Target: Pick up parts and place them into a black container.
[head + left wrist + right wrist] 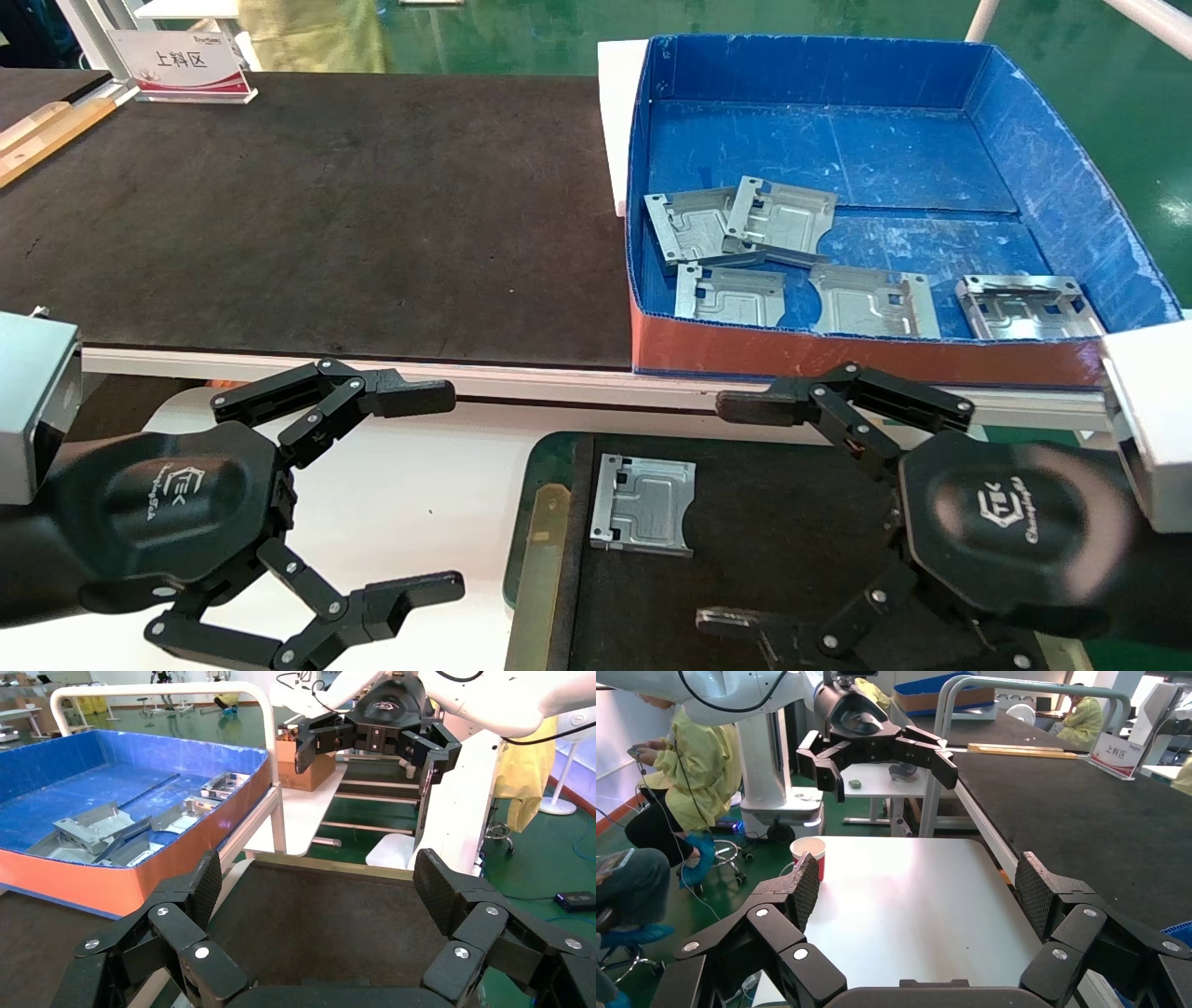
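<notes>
Silver stamped plate (644, 504) already lies flat on the matte floor of the black container (548, 445), near its left rail; five more plates (780, 220) sit in the blue corrugated box (1071, 200) up on the long black-topped table (317, 214)

Both grippers empty, fingers spread wide: left gripper (421, 494) hangs over the white table (419, 485) left of the tray, right gripper (736, 513) over the tray's right half. Each faces the other, and each wrist view shows the opposite gripper, also spread and empty

Step, as I read it: between cycles, one part placed, next pick not started. Right gripper is nearer the box, so likely it goes. Next move calls for lifting over the red front wall (866, 354), dropping into the box and closing on a plate edge. Two plates at rear left overlap, one tilted on the other; the lone flat ones by the front wall look easier, though thin and flat on the floor, so an edge or tab grip is needed

Hard to make out:
- tray's near and right edges cut off or hidden behind the right gripper
- right-most plate (1029, 306) looks flipped or stacked, can't tell which
- box's inner front wall hidden from the head camera; any plate tight against it would not show
</notes>
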`<action>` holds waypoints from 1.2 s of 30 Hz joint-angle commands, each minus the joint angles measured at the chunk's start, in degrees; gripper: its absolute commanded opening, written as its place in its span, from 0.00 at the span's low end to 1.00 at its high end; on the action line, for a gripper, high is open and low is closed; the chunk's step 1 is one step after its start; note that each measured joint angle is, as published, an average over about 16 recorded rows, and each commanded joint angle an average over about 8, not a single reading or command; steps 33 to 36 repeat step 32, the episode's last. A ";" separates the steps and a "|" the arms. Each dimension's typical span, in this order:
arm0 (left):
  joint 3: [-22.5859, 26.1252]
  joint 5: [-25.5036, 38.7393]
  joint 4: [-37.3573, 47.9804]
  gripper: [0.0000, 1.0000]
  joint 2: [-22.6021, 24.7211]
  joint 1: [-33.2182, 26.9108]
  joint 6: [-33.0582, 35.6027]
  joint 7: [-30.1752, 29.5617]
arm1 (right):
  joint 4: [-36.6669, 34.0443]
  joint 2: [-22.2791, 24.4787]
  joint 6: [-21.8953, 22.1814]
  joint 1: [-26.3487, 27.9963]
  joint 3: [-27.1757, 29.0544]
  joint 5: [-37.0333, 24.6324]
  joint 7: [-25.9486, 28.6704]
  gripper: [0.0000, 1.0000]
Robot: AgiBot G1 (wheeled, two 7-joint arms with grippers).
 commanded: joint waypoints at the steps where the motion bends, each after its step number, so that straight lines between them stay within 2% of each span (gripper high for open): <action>1: 0.00 -0.01 0.01 1.00 0.00 0.00 0.00 0.00 | 0.98 0.39 0.09 -0.75 0.74 0.00 0.57 1.00; 36: 0.00 0.00 0.01 1.00 0.00 0.01 -0.01 0.00 | -0.38 -0.14 0.00 0.28 -0.32 -0.02 -0.13 1.00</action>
